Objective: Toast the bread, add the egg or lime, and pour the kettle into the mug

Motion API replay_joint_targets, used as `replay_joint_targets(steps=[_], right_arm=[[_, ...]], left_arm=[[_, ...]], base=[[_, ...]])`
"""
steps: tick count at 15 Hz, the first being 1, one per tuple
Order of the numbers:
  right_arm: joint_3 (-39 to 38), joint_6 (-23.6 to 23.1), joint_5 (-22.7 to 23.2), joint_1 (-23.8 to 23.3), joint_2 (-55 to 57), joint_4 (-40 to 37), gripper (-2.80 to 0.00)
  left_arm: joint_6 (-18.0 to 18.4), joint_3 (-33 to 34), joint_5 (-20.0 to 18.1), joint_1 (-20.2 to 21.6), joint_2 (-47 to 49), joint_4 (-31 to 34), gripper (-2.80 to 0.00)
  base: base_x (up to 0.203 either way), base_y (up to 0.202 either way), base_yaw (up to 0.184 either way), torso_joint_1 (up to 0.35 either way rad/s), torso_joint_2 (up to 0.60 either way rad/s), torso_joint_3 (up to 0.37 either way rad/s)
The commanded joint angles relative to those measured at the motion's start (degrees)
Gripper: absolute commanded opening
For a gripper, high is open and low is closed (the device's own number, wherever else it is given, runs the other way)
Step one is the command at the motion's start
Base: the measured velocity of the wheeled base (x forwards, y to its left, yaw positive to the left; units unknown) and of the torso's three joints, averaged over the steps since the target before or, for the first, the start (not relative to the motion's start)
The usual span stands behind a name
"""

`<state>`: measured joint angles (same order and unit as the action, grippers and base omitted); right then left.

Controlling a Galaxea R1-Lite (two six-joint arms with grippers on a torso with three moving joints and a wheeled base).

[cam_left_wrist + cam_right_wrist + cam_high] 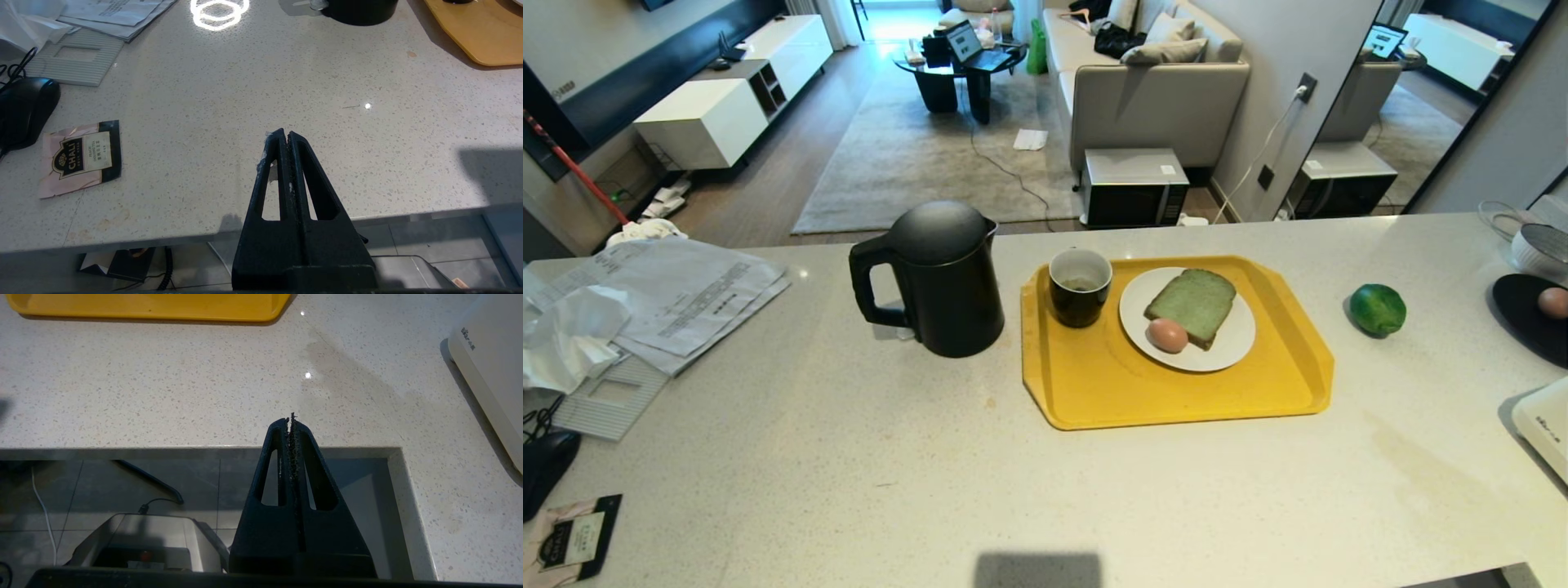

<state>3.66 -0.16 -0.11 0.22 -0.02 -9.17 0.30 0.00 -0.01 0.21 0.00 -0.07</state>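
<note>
On the pale counter, a yellow tray [1258, 392] holds a white plate [1233, 347] with the greenish bread [1192, 304] and a pinkish egg [1168, 335] touching its near edge. The black mug [1080, 287] stands on the tray left of the plate. The tall black kettle [935, 278] stands left of the tray, handle to the left. The lime [1377, 309] lies on the counter right of the tray. Neither arm shows in the head view. My left gripper [286, 134] is shut and empty above the counter's near edge. My right gripper [291, 421] is likewise shut and empty at the near edge.
Papers and plastic wrap [662, 298] lie far left, with a black mouse [24, 110] and a tea sachet [81, 157] near the front left. A black dish with another egg [1553, 302], a ribbed bowl [1543, 249] and a white appliance [1547, 425] stand at the right edge.
</note>
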Motion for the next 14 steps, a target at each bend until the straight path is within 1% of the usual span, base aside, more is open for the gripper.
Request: replay_joint_targets(steps=[1,9,11,14], right_arm=[[0.0,0.0,0.0,0.0,0.0,-0.1,-2.8],[0.0,0.1,0.0,0.0,0.0,-0.1,-2.8],[-0.1,0.1,0.0,0.0,0.0,-0.1,-2.8],[0.0,0.1,0.0,0.0,0.0,-0.1,-2.8]], left_arm=[[0.0,0.0,0.0,0.0,0.1,0.0,-2.8],[0.5,0.0,0.0,0.0,0.1,0.0,-2.8],[0.5,0.0,-0.2,0.0,0.1,0.1,-2.8],[0.2,0.0,-0.1,0.0,0.1,0.0,-2.8]], base=[[0.0,0.0,0.0,0.0,0.0,0.0],[0.0,0.0,0.0,0.0,0.0,0.0],[0.004,-0.074,0.006,0.005,0.01,0.004],[0.0,0.0,0.0,0.0,0.0,0.0]])
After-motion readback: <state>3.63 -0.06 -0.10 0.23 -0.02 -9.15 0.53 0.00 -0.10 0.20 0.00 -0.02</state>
